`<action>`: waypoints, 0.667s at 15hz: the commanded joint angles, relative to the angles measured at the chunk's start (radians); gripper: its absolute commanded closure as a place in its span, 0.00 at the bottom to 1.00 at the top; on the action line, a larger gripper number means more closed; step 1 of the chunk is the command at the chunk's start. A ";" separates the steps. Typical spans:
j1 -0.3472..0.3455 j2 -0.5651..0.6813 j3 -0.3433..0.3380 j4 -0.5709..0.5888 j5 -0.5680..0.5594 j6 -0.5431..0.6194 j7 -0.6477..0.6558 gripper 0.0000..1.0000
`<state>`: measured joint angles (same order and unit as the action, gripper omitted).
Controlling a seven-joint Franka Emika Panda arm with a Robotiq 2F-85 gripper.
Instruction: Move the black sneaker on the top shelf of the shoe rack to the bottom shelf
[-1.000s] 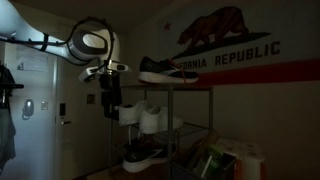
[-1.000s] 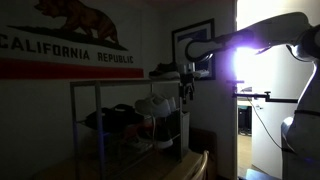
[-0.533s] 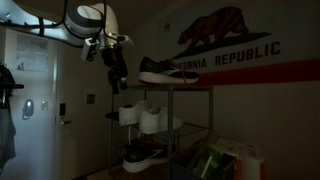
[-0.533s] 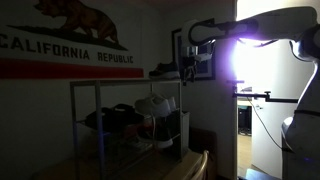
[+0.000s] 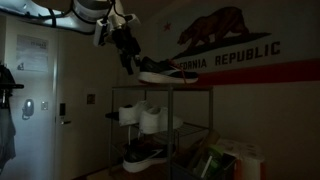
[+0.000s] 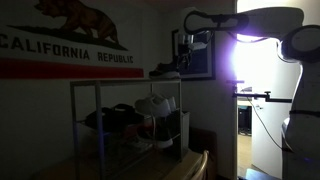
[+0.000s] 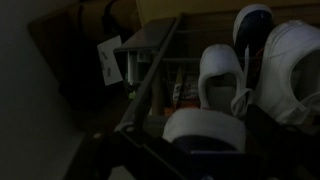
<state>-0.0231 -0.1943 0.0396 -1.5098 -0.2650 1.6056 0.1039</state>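
Dim room, a California Republic bear flag (image 5: 225, 45) on the wall: the black low-top sneaker with a white midsole (image 5: 168, 70) sits on the top shelf (image 5: 190, 87) of the slim silvery wire shoe rack (image 5: 210, 125). The white robot arm (image 6: 250, 15) holds its jaws just beside the sneaker's heel end, and they are fully open. Pale white shoes (image 5: 143, 117) stand on the middle tier.

Exterior views face shoe rack (image 5: 185, 87) (image 6: 120, 82) from opposite ends, wrist view close above.
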 commanded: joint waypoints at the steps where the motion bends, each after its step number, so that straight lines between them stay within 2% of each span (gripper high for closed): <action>1: -0.008 0.126 -0.005 0.196 -0.015 -0.045 0.047 0.00; 6: -0.001 0.239 -0.025 0.375 0.004 -0.075 0.062 0.00; 10: -0.002 0.287 -0.016 0.467 0.003 -0.106 0.055 0.00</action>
<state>-0.0295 0.0359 0.0204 -1.1535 -0.2648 1.5515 0.1461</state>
